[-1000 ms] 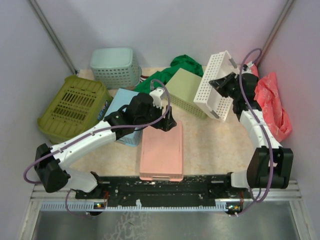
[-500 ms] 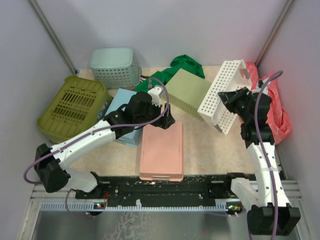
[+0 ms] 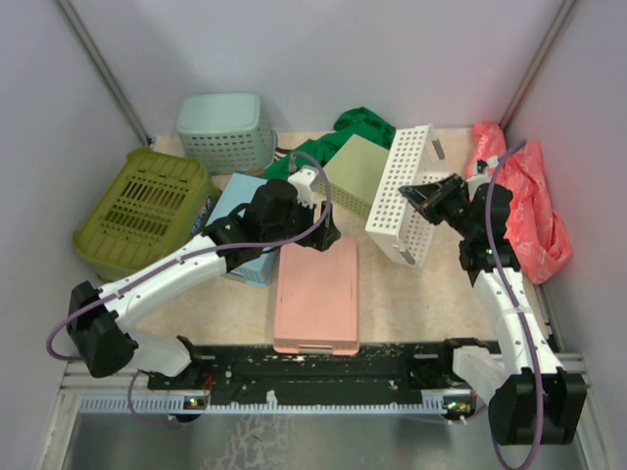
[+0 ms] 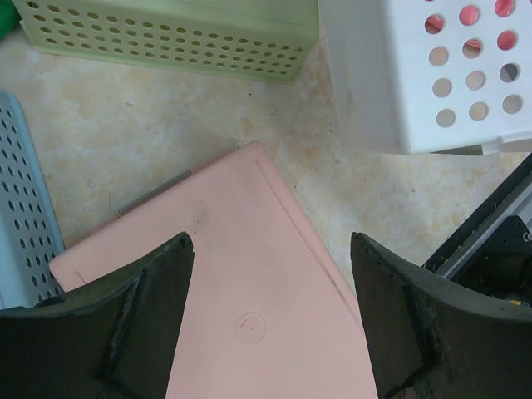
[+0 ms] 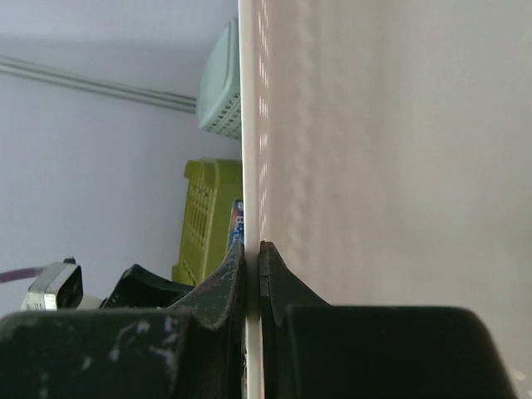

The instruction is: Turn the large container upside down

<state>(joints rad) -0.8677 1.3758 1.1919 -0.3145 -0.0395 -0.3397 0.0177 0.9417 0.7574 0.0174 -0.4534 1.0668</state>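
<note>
The olive-green slotted container sits well off to the left of the pink tray (image 3: 316,294) and a bit further back, close to the side wall. Nothing's touching it as far as we can see. From above we honestly can't tell whether we're looking at its base or down into it.

The left gripper (image 4: 270,241) hangs right over the far end of the pink tray. Its jaws are spread wide with nothing between them, just the tray's flat surface underneath. The right gripper (image 3: 423,191) is behind and to the right of the tray, jaws pinched tight on one wall of the large container, the white perforated one (image 3: 397,196), which is tipped up on its side.

A light-blue basket (image 3: 235,211) sits just left of the tray under the left arm. There's a pale green basket (image 3: 367,171) behind the tray and a teal basket (image 3: 225,132) further back on the left. We also see a green cloth (image 3: 364,125) at the back and a red bag (image 3: 534,201) well off to the tray's right.
</note>
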